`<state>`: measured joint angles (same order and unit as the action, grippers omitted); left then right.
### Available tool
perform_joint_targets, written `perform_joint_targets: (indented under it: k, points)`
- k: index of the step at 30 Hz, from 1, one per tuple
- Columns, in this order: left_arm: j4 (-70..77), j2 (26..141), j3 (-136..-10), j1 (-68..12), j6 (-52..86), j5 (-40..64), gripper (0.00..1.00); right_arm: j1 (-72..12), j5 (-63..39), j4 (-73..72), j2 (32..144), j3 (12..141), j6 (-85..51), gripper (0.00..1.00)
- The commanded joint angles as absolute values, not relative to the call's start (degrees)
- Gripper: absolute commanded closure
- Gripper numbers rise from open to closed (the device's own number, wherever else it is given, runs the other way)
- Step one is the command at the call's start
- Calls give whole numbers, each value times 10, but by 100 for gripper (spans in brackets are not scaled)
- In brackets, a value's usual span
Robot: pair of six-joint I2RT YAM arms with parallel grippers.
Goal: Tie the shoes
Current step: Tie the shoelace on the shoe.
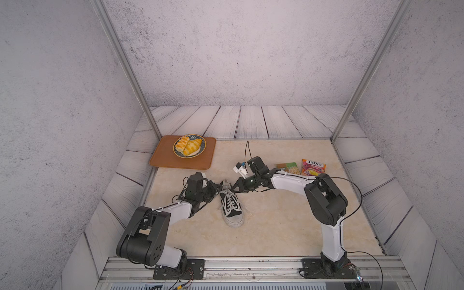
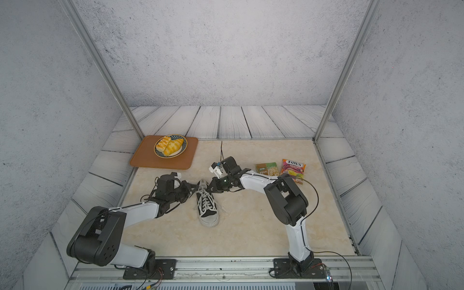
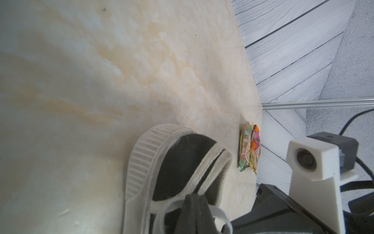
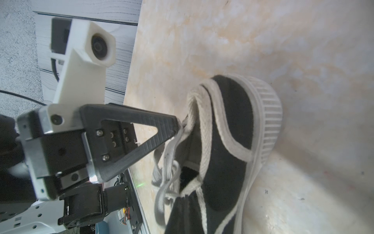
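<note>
A black canvas shoe (image 1: 234,213) (image 2: 209,213) with white sole and white laces (image 1: 227,198) lies mid-table, toe cap toward the front rail. My left gripper (image 1: 219,188) (image 2: 196,187) reaches the heel end from the left. In the left wrist view it (image 3: 195,199) is shut on a white lace loop over the shoe (image 3: 182,162). The right wrist view shows the left gripper (image 4: 178,126) pinching lace at the collar. My right gripper (image 1: 234,190) (image 2: 210,189) comes in from the right; its dark fingers (image 4: 182,199) are shut against a lace at the shoe (image 4: 226,162) opening.
A brown tray (image 1: 163,160) at the back left carries a plate (image 1: 200,150) of pastries. Two snack packets (image 1: 288,168) (image 1: 313,167) lie at the back right, behind the right arm. Metal posts stand at the back corners, and a rail runs along the front edge.
</note>
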<state>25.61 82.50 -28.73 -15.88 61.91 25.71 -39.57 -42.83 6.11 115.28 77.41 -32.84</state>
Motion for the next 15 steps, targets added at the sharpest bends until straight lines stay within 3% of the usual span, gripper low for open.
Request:
perform_joint_targets:
  k: [1, 15]
  points:
    - [241, 796, -287, -162, 609, 247, 100, -394, -419, 61, 1121, 775, -323, 100]
    - [195, 701, -243, -162, 585, 228, 100, -394, -412, 60, 1110, 765, -323, 100]
